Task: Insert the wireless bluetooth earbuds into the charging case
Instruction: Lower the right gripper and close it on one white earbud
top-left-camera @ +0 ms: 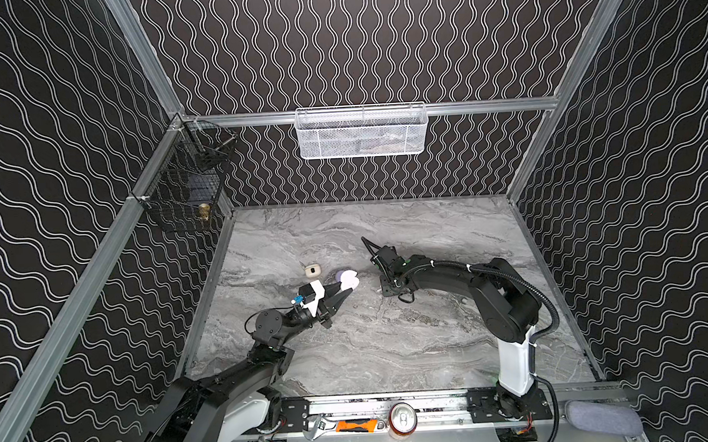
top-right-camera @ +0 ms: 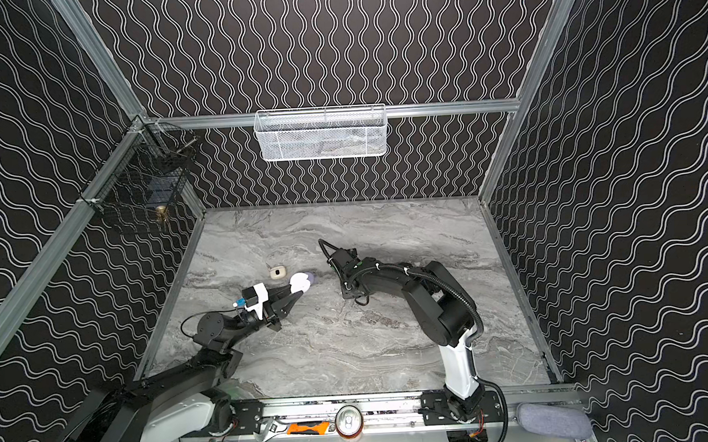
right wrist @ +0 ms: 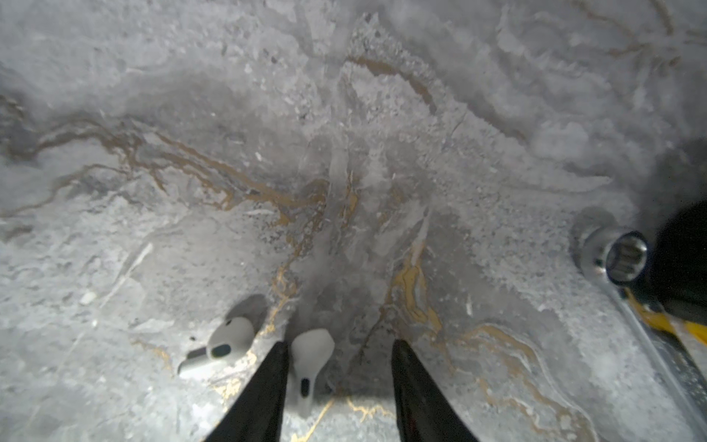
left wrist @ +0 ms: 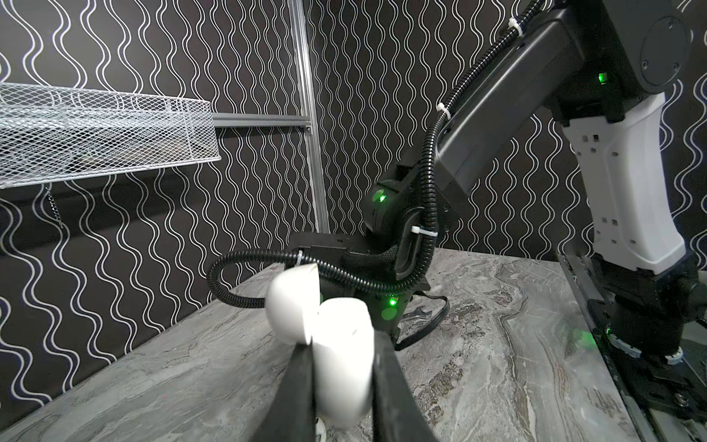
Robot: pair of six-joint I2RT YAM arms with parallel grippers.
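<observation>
Table: grey veined marble look, matte.
Left gripper: black tapered fingers clamped on the case, over the table's left middle.
Right gripper: jaws apart, tips down at the table.
Case: smooth white plastic, rounded; domed lid tipped open.
Socket: shiny steel, toothed bore.
Earbuds: glossy white, short stems, dark ovals; this one lies between the right jaws against one finger, another just outside, both on the table.
</observation>
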